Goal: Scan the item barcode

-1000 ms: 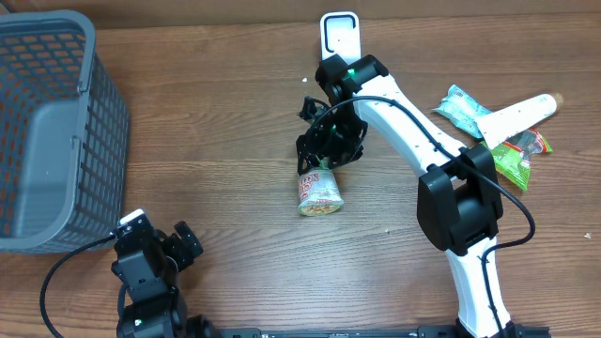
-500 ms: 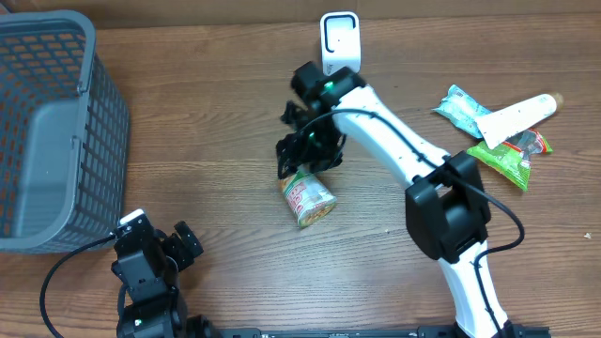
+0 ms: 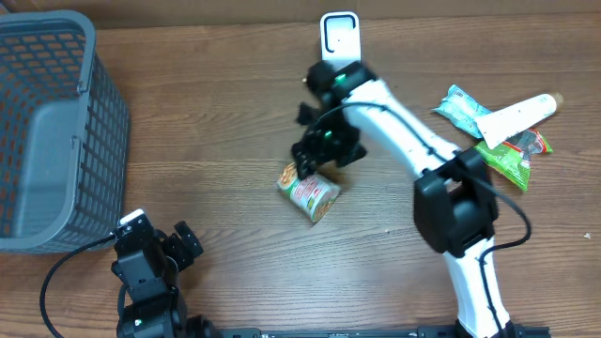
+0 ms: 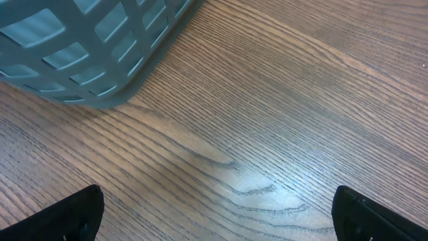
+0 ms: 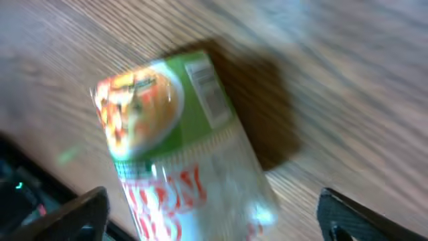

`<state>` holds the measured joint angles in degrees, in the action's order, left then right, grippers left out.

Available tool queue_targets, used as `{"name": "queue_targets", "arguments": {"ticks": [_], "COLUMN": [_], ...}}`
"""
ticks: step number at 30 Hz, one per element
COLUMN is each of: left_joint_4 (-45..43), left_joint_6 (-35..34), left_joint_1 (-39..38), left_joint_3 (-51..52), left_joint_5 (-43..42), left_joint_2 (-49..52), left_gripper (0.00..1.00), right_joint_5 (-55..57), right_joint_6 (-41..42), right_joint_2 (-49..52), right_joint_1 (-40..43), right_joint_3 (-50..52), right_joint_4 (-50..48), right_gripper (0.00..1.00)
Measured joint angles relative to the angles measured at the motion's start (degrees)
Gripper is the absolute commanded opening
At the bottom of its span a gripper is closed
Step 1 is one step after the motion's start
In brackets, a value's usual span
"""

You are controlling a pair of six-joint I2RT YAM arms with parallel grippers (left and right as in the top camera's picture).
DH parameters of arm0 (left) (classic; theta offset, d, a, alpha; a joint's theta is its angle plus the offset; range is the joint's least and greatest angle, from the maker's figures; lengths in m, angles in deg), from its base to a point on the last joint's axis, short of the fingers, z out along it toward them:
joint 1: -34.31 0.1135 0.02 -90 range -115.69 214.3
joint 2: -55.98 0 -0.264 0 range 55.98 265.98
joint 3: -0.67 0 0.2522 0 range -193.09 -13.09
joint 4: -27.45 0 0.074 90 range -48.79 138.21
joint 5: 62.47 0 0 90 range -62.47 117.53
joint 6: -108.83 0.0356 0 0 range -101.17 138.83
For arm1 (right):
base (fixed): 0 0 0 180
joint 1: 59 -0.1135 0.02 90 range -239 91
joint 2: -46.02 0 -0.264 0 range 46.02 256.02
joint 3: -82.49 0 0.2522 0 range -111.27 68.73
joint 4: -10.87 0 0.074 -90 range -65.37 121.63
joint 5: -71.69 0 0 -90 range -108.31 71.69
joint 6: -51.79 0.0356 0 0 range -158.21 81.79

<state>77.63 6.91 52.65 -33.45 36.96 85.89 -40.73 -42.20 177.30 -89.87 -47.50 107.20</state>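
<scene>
The item, a cup of instant noodles [image 3: 309, 193] with a green lid and red lettering, lies on its side on the wooden table. My right gripper [image 3: 320, 150] hovers just above and behind it, open. In the right wrist view the cup [image 5: 180, 154] is blurred and sits between the wide-spread fingertips of my right gripper [image 5: 214, 221], with a gap on each side. A white label patch [image 5: 210, 94] shows near its lid. The white scanner [image 3: 339, 35] stands at the table's far edge. My left gripper [image 3: 161, 246] rests open at the front left; in the left wrist view this gripper [image 4: 217, 217] has only bare wood between its fingers.
A grey mesh basket [image 3: 47, 122] fills the far left, its corner [image 4: 87, 47] close in the left wrist view. Several snack packets and a white tube [image 3: 502, 127] lie at the right.
The right gripper opened and let go of the cup, which now lies on the table turned more sideways. The right arm shifted slightly right. The left arm stayed still.
</scene>
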Motion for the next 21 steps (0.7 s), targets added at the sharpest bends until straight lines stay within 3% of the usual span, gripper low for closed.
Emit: {"name": "queue_targets", "arguments": {"ticks": [6,11,15,21], "left_joint_4": [0.0,0.0,0.0,0.0], "left_joint_6": [0.0,0.0,0.0,0.0], "left_joint_1": [0.0,0.0,0.0,0.0], "left_joint_3": [0.0,0.0,0.0,0.0], "left_joint_5": [0.0,0.0,0.0,0.0], "left_joint_2": [0.0,0.0,0.0,0.0], "left_gripper": [0.99,1.0,0.99,1.0], "right_joint_5": [-11.4,-18.5,-23.4,-28.2], "right_joint_6": [-11.5,-17.0,-18.4,-17.8], "right_joint_2": [0.0,0.0,0.0,0.0], "right_joint_1": [8.2,9.1,9.0,8.4], "right_joint_3": [4.4,12.5,16.0,18.1], "right_joint_4": [0.2,-2.1,-3.6,-6.8], "right_gripper": [1.0,0.98,0.86,0.81]}}
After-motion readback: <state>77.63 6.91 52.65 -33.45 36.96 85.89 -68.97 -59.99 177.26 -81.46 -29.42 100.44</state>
